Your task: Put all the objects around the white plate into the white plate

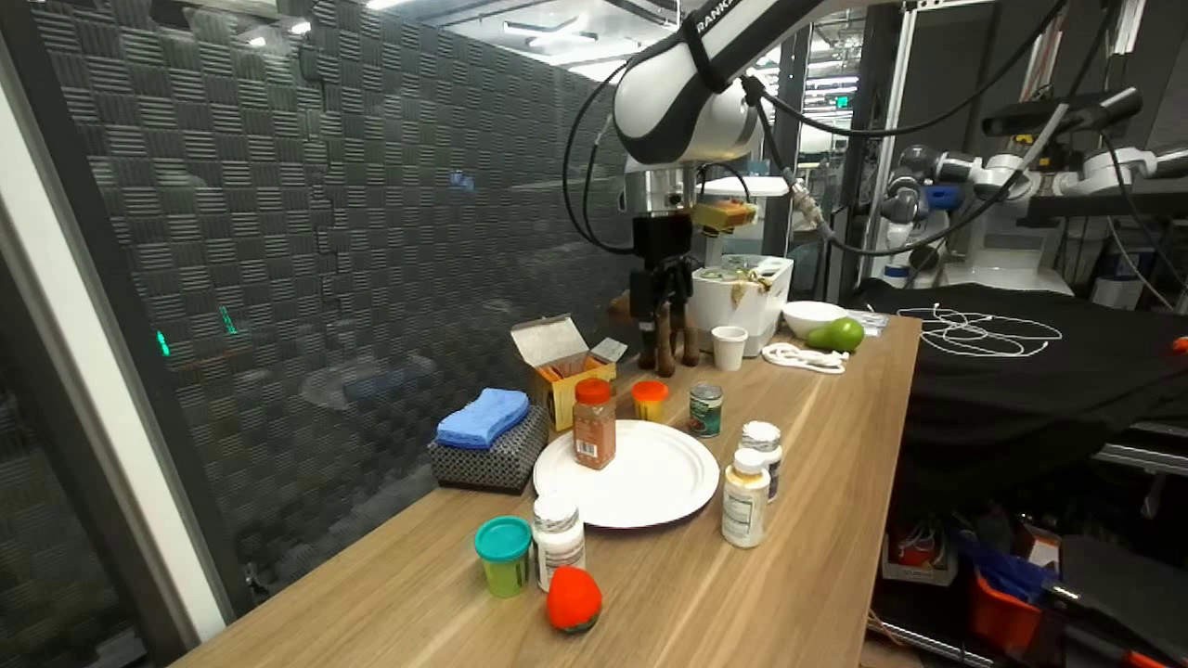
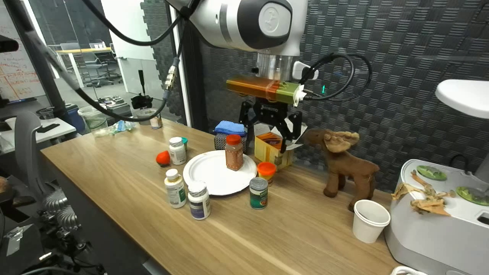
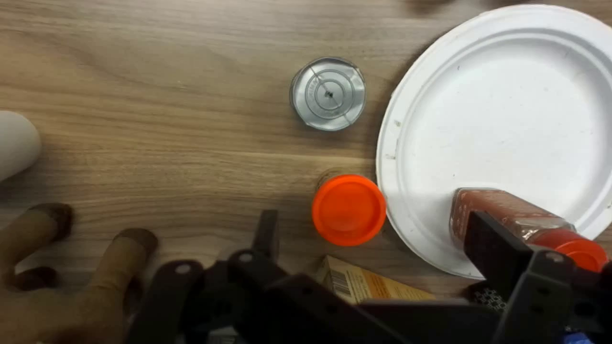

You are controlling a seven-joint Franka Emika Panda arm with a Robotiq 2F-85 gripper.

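we take this for a robotics lab with an office feel. a white and black robot arm (image 1: 673, 111) hangs over the wooden counter (image 1: 817, 455), with thick cables (image 2: 133, 119) looped from it, and in an exterior view we see more robot arms (image 1: 1002, 174) in the background. dark textured panels (image 1: 371, 186) rise along the counter (they look like acoustic foam to us), and strip lights (image 1: 562, 38) show overhead. in an exterior view we also make out a whiteboard (image 2: 17, 76) with red writing and, past a glass partition (image 2: 88, 23), chairs (image 2: 94, 68) at a table (image 2: 82, 50).
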